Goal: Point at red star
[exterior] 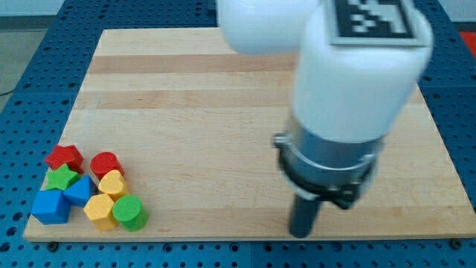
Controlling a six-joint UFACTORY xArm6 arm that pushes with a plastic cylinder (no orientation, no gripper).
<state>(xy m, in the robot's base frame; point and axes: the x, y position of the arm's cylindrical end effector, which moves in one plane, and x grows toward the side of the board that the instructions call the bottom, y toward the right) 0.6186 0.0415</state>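
- Target: the red star (65, 158) lies at the far 9 o'clock side of the table (223, 112), at the top-left of a tight cluster near the view's bottom-left corner.
- Handling (judgement): a small rigid block, probably light, likely to slide at a slight nudge. No hold is needed; the task is pointing only.
- Jaws: none fitted. The arm ends in a dark rod; my tip (299, 233) sits near the table's bottom edge, well apart from every block, which lie toward its 9 o'clock.
- Neighbours: green star (62, 178) touching at the target's 6 o'clock; red cylinder (105, 163) just beside at 3 o'clock. Further down: blue cube (50, 206), a second blue block (78, 190), yellow heart (112, 182), yellow hexagon (100, 211), green cylinder (129, 213).
- Open room: bare wood spans the gap between tip and cluster. The target's 12 o'clock side is unobstructed (best approach, in my judgement).
- Edges: the table's left edge runs near the target at 9 o'clock; overshoot risks pushing it off.
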